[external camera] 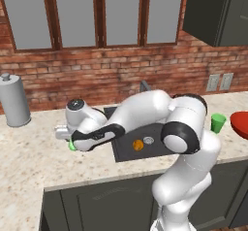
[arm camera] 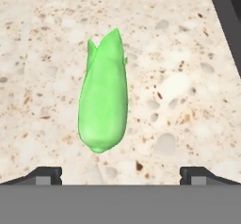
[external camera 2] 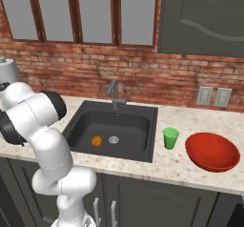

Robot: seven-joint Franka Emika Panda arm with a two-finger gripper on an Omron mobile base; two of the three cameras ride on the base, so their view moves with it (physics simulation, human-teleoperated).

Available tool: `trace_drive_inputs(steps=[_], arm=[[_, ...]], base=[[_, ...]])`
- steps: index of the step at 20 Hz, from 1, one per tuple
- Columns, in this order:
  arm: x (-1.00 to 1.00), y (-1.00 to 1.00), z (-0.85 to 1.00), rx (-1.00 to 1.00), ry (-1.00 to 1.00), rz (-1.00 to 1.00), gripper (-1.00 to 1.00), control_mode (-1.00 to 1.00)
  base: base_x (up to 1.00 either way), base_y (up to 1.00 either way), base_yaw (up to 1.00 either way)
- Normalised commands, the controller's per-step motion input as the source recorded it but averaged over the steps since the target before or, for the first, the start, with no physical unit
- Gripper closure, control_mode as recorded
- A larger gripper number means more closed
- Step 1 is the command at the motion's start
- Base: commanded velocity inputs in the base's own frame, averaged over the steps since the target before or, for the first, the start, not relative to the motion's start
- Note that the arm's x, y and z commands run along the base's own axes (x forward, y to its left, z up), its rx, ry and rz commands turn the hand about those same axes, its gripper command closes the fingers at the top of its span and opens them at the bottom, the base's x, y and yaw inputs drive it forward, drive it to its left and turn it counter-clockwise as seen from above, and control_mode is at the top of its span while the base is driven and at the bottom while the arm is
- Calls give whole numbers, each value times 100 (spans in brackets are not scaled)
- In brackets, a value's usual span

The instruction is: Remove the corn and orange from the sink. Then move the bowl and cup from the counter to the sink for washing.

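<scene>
One corn [arm camera: 103, 100] lies flat on the speckled surface [arm camera: 179, 77], centred between the two dark fingertips [arm camera: 44, 175] of the claw [arm camera: 121, 175]. The claw stands wide open and grips nothing; the fingertips sit at 7 and 5 o'clock in the hand view, each well apart from the cob. The pointed husk end of the corn faces 12 o'clock in that view, the rounded end 6 o'clock. A dark corner of the sink [external camera 2: 153, 126] shows at 1 o'clock in the hand view.

In the left base view the arm reaches to 9 o'clock of the sink, and the hand hangs low over the surface with a sliver of green corn visible under it.

In the right base view the orange [external camera 2: 96, 140] rests on the sink floor, just beside the round silver drain [external camera 2: 113, 139], at 9 o'clock of it. The cup [external camera 2: 170, 138] stands upright on the surface at 3 o'clock of the sink, near its rim. The bowl [external camera 2: 212, 152] sits upright at 3 o'clock of the cup, close but apart. The faucet [external camera 2: 114, 93] stands at the sink's 12 o'clock edge.
</scene>
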Motion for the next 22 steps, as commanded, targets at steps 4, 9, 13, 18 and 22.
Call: trace_drive_inputs(steps=[4,9,13,18,22], arm=[[-22,-18,45,3,0,0,-100,-100],[-21,-24,44,1,1,0,-100,-100],[-15,-23,38,0,5,0,-100,-100],[-17,-25,33,0,6,0,-100,-100],[-16,-27,26,0,7,0,-100,-100]], base=[[0,0,0],[0,0,0],[0,0,0],[0,0,0],[0,0,0]])
